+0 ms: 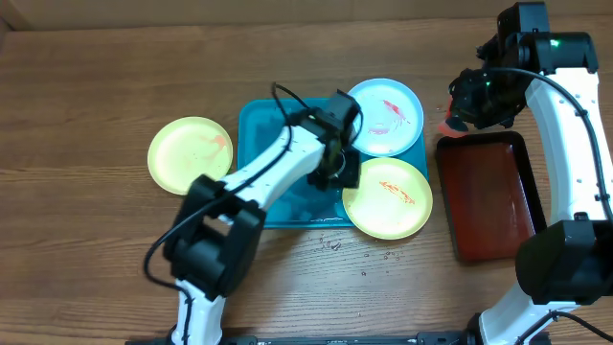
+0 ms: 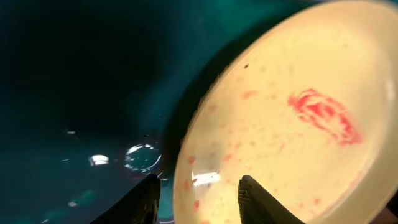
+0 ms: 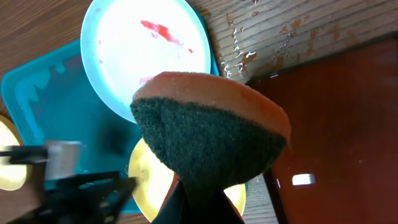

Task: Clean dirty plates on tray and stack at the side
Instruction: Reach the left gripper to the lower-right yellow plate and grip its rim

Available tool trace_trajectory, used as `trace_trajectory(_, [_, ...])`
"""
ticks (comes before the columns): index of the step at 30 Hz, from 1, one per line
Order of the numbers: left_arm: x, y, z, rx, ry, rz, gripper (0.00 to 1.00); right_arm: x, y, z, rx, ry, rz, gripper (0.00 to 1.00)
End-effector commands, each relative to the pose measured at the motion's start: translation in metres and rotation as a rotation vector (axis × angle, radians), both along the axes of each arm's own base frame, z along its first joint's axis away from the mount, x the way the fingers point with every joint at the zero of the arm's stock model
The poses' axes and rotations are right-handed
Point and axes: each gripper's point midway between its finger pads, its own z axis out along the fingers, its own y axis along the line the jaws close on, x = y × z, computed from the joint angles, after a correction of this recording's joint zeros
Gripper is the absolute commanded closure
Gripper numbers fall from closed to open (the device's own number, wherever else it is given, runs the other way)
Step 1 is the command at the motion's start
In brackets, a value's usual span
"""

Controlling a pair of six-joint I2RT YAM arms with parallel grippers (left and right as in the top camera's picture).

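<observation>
L end effector (image 2: 199, 183): fingers (image 2: 258, 202) apart, straddling the near rim of a yellow-green plate (image 2: 292, 124). One finger sits over the cream face, the other outside the edge; not clamped, by the look of it. Whether a pad touches the rim can't be told.

In the overhead view that plate (image 1: 388, 198) lies at approx 4 o'clock from the L end effector (image 1: 343, 172), at the teal tray's (image 1: 263, 125) 4 o'clock corner, partly overhanging onto the table (image 1: 96, 77). Round, so no long axis; the grab turns on the rim edge facing 9–10 o'clock. Red smear on its face.

R end effector (image 1: 462, 107) is shut on a sponge (image 3: 211, 137), orange back w/ dark scouring side, held at approx 1 o'clock from that plate and well apart. L arm is clearly nearer.

Blue-rimmed plate (image 1: 385, 115), also smeared, sits at the tray's 1 o'clock corner. A second yellow-green plate (image 1: 190, 153) is off the tray at 9 o'clock. A red-brown tray (image 1: 488, 192) is at 3 o'clock.

Hidden: the tray's middle under the L arm; the R fingers behind the sponge; the plate's underside.
</observation>
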Motion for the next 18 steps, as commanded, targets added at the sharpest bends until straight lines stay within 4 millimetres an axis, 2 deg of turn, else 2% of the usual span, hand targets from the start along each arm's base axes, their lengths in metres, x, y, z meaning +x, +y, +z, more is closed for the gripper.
trace_trajectory(1, [-0.004,-0.009,-0.009,-0.019,0.044,0.012,0.60,0.000,0.001,0.004,-0.007,-0.015,0.008,0.96])
trace_trajectory(5, [-0.004,-0.008,-0.009,-0.019,0.044,0.013,0.67,0.000,0.001,0.004,-0.007,-0.017,0.009,0.96])
trace_trajectory(10, [-0.003,-0.008,-0.009,-0.019,0.043,0.014,0.96,0.001,0.001,0.004,-0.007,-0.019,0.009,0.96])
trace_trajectory(14, [0.004,-0.002,-0.008,-0.024,0.029,0.000,0.96,0.001,0.001,0.004,-0.007,-0.019,0.009,0.96])
trace_trajectory(18, [0.009,0.014,-0.005,-0.012,0.037,-0.013,0.96,0.001,0.001,0.004,-0.007,-0.019,0.009,0.96])
